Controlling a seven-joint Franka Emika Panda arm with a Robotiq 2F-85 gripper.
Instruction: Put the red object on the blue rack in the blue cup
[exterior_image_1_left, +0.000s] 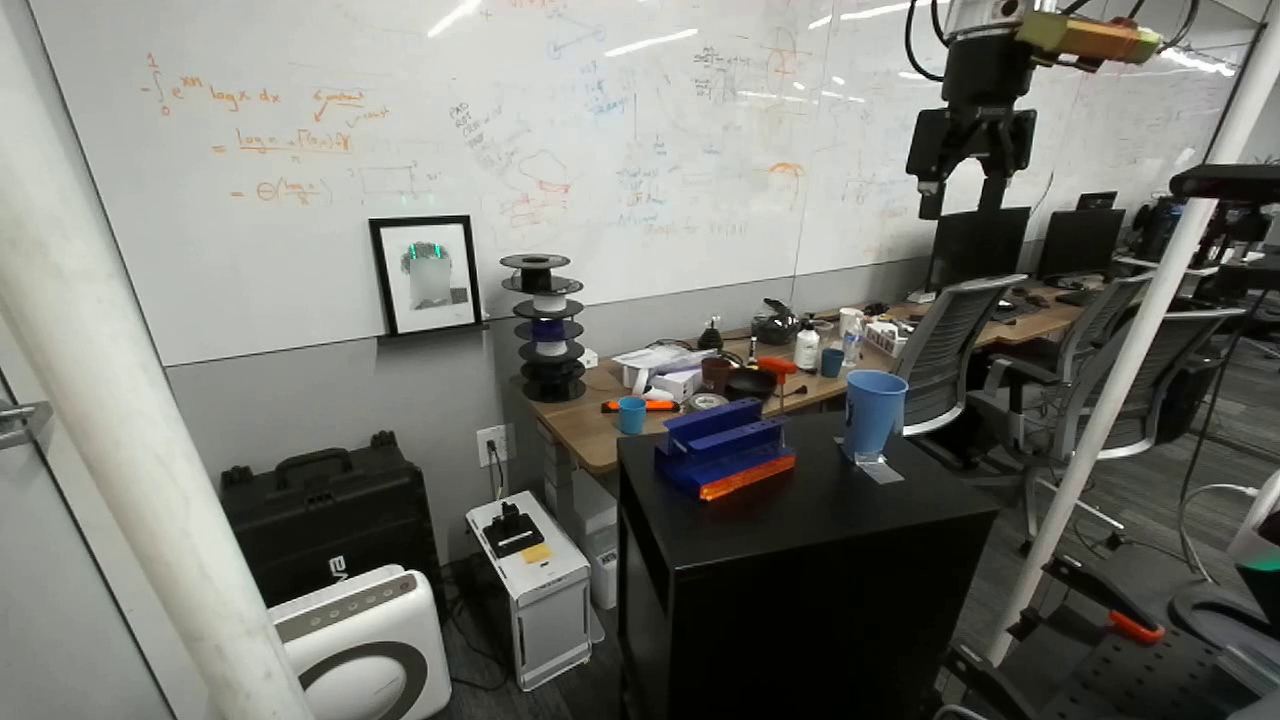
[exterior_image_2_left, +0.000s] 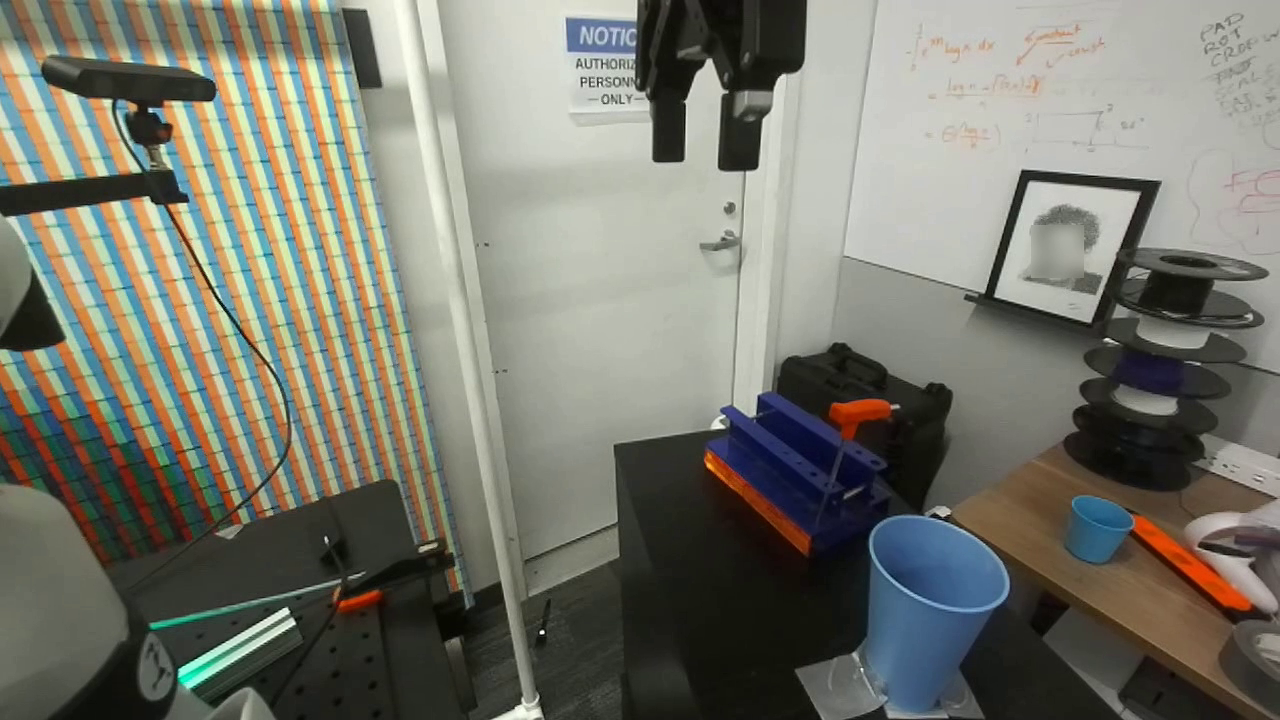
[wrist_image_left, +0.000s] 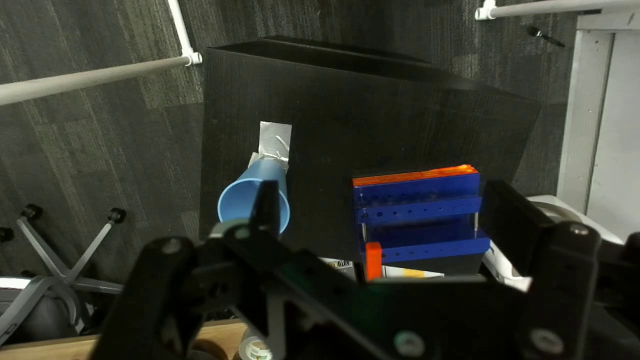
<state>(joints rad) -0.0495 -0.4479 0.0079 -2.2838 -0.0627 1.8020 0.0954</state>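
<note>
While the end effector (exterior_image_2_left: 704, 152) hangs well above the counter's (exterior_image_2_left: 735, 590) level, fingers wide apart and nothing between them, the blue cup (exterior_image_2_left: 925, 635) stands upright at the near end in an exterior view. Beyond it, the red tool (exterior_image_2_left: 860, 412) stands at the cup-side end of the blue rack (exterior_image_2_left: 785, 462). Grasping it seems the step in hand: best descend straight over the handle (wrist_image_left: 373, 261), close across its narrow width, then lift vertically until the tool clears. Its thin end points down, long axis nearly upright; the handle lies crosswise to the rack, reaching toward the whiteboard (exterior_image_2_left: 1040, 150).
</note>
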